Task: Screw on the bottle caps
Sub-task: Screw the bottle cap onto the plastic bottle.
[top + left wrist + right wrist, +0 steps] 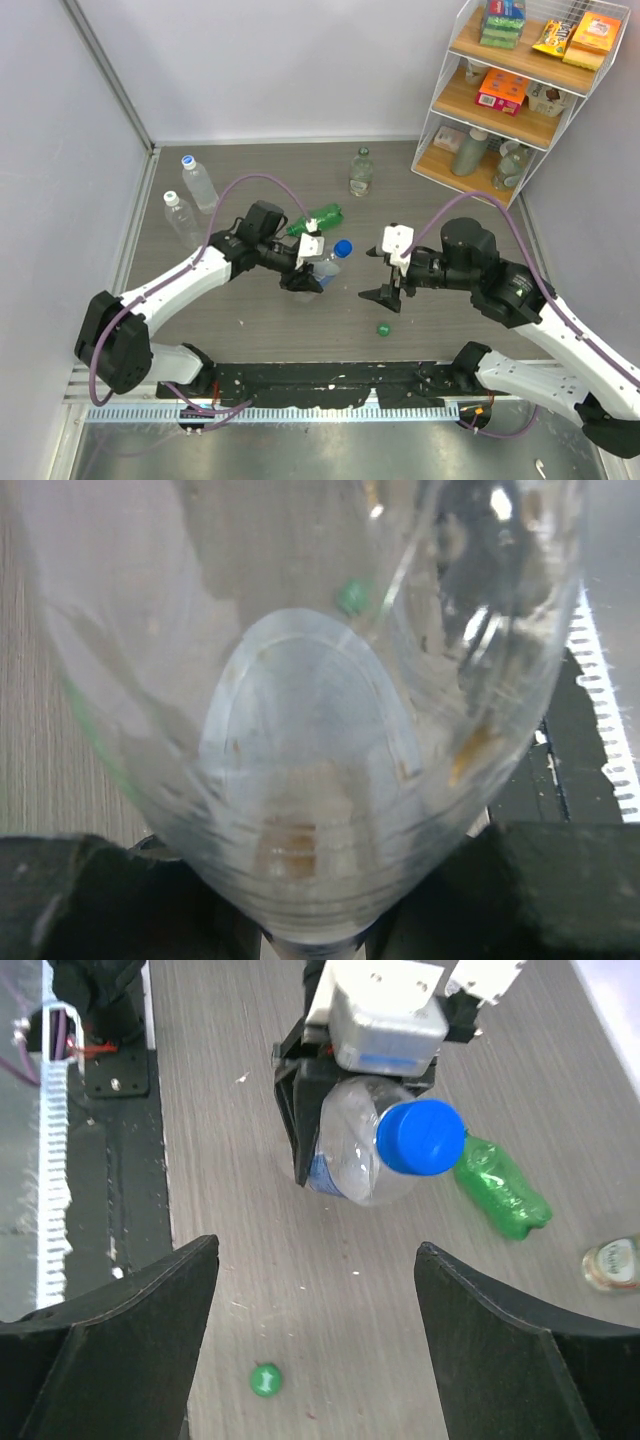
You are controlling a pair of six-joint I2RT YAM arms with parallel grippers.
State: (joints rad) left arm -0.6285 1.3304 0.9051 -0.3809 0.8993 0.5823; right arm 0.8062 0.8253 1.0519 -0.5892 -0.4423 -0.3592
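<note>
Landmark: the blue-capped bottle [350, 1155], which we take as the reference for every place below
Left tool [308, 277]: partly closed around the body of the blue-capped bottle, holding it off the table [260, 315]
Bottle axis: tilted, with the blue cap [420, 1137] seated on the neck and facing the right arm's side
Right tool [380, 275]: fingers spread wide with nothing between them, just to the cap side of the bottle and clear of the cap
Green cap [265, 1379]: loose on the table on the arm-base side of the bottle, below the right tool's open fingers
Green bottle [500, 1185]: on its side just behind the bottle, away from the bases; its long axis runs roughly across the table, and we cannot tell for certain which end is the mouth
Nearer arm: we judge the right tool far closer to the green cap than the left, which is occupied
Relation that matters: for the right tool the cap lies towards the bases, while its bottle lies beyond the held one, so we would expect the two to be reached in opposite directions
</note>
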